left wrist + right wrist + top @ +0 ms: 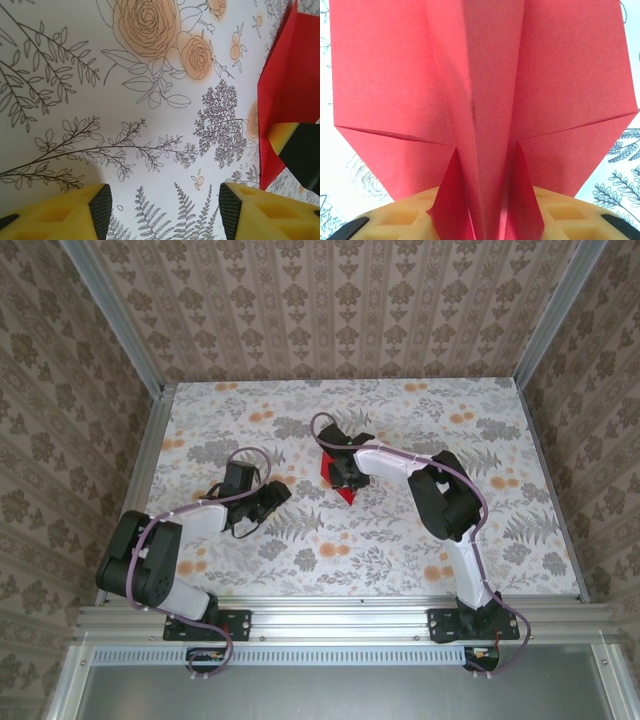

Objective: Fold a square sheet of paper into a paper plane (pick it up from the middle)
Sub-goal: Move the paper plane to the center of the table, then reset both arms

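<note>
The square sheet of paper (343, 490), bright red, is folded into a pointed, creased shape at the table's middle. My right gripper (345, 475) points down over it. In the right wrist view the paper (480, 75) spreads two flat wings, and its raised centre fold comes up between the yellow fingers (400, 220) of the right gripper (487, 210). Those fingers stand apart, and the paper hides their pads. My left gripper (275, 495) hovers low to the left of the paper. It is open (160, 200) over bare tablecloth. The paper's edge (290, 90) shows at its right.
The table carries a floral cloth (400, 540) and is walled by patterned panels with metal frame posts (150, 430). In the left wrist view a yellow and black fingertip of the right gripper (295, 145) rests against the red paper.
</note>
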`<control>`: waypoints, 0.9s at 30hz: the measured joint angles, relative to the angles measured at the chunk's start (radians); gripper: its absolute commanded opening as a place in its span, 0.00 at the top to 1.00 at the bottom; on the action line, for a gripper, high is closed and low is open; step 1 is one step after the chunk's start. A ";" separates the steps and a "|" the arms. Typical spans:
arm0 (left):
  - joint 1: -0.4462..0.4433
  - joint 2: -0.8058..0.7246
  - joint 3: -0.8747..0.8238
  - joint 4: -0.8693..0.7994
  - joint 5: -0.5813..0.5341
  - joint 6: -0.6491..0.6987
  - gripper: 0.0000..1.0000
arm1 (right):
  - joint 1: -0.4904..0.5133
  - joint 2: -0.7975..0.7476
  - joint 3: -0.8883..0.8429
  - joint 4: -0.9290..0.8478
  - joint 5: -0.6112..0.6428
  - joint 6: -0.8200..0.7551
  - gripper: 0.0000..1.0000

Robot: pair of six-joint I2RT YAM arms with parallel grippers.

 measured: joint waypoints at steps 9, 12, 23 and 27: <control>0.006 -0.051 0.069 -0.153 -0.069 0.074 0.33 | -0.009 -0.168 0.015 -0.030 -0.006 -0.035 0.26; 0.023 -0.106 0.114 -0.220 -0.108 0.116 0.30 | -0.019 -0.282 0.013 -0.024 0.016 -0.057 0.17; 0.159 -0.259 0.285 -0.393 -0.286 0.321 0.06 | -0.154 -0.790 -0.338 0.229 0.217 -0.212 0.00; 0.231 -0.299 0.286 -0.397 -0.335 0.403 0.00 | -0.222 -0.906 -0.475 0.315 0.301 -0.266 0.00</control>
